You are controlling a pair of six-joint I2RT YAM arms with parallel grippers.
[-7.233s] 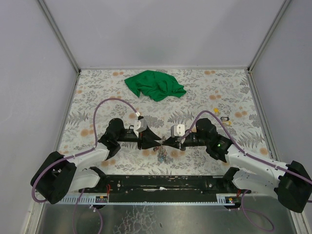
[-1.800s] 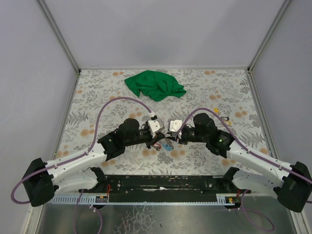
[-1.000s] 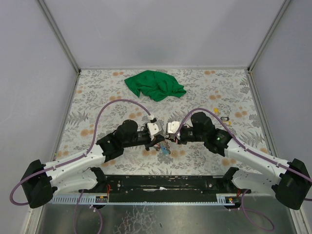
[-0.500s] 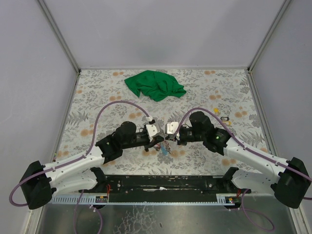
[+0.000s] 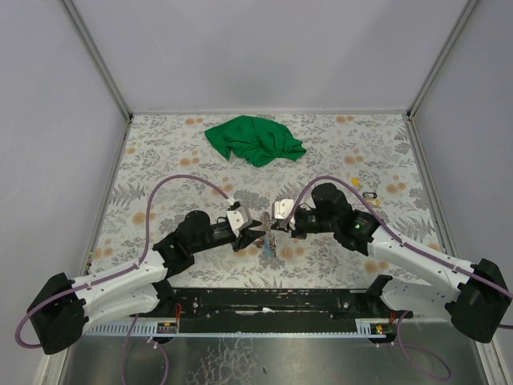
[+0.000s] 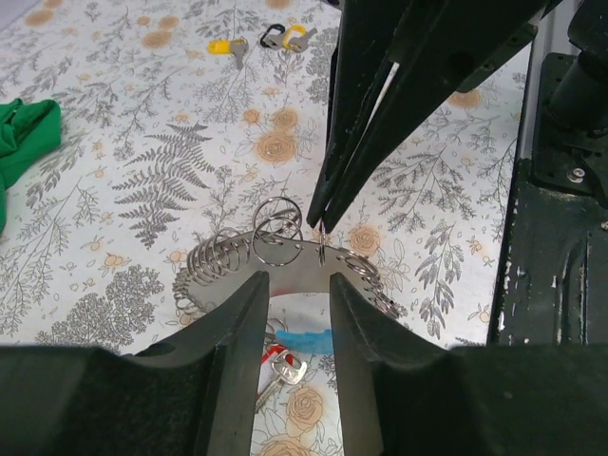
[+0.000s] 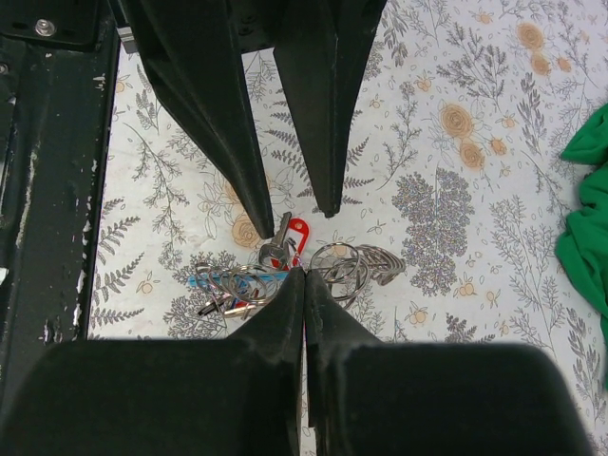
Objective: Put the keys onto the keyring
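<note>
The keyring (image 6: 220,258), a chain of silver wire loops, hangs in the air from my right gripper's tips. My right gripper (image 7: 304,273) is shut, and its tips pinch one thin loop of the keyring (image 7: 344,261). The keys hang from it: one with a red tag (image 7: 297,233) and one with a light blue tag (image 7: 211,281). My left gripper (image 6: 294,281) is open, its fingers standing over the keys (image 6: 277,366) with nothing between them. In the top view the left gripper (image 5: 257,233) and the right gripper (image 5: 272,229) nearly meet over the keys (image 5: 268,250).
A crumpled green cloth (image 5: 255,140) lies at the back of the table. A small dark-and-yellow item (image 5: 369,195) sits to the right, and shows as a yellow tag (image 6: 225,46) in the left wrist view. The black base rail (image 5: 264,301) runs along the near edge.
My left gripper has opened slightly and barely moved. My right gripper has shut at the keyring and stayed in place.
</note>
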